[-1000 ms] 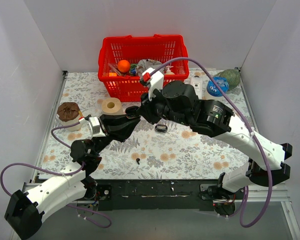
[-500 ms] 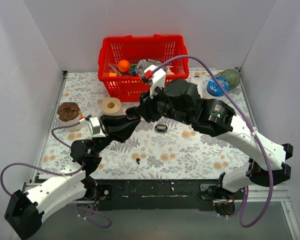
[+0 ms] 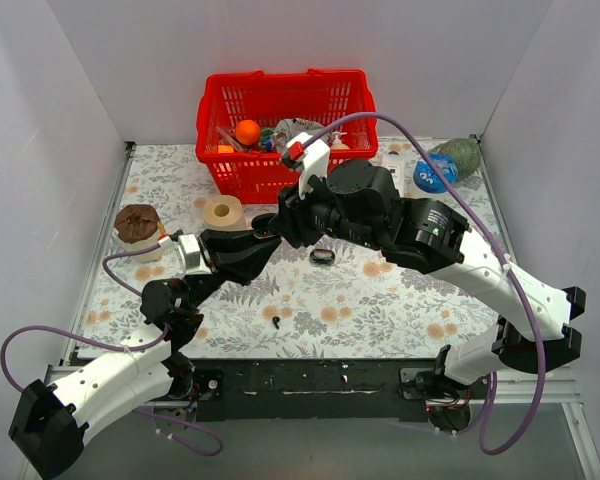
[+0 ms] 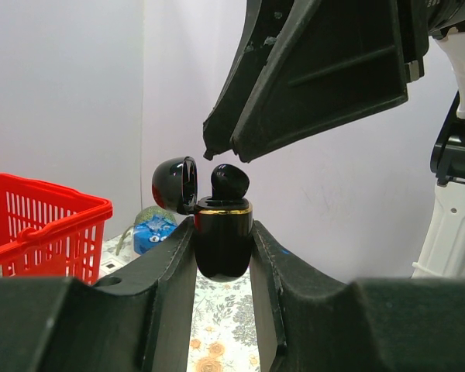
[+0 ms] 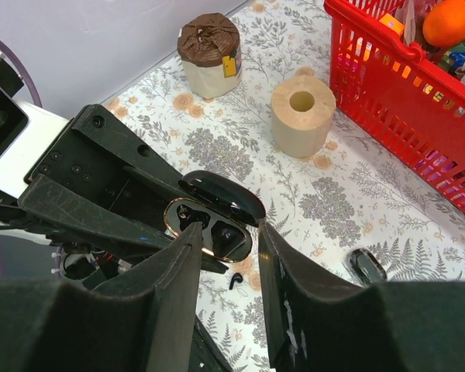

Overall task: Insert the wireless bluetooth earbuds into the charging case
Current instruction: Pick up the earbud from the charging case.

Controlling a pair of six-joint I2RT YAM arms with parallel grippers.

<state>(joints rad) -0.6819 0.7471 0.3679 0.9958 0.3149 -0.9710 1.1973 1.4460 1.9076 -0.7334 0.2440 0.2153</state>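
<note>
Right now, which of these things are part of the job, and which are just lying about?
Part of the job: charging case, lid open, in the left hand; one earbud in it; second earbud on the table; right hand above the case.

Lying about: red basket, tape roll, brown-topped cup, black ring.
</note>
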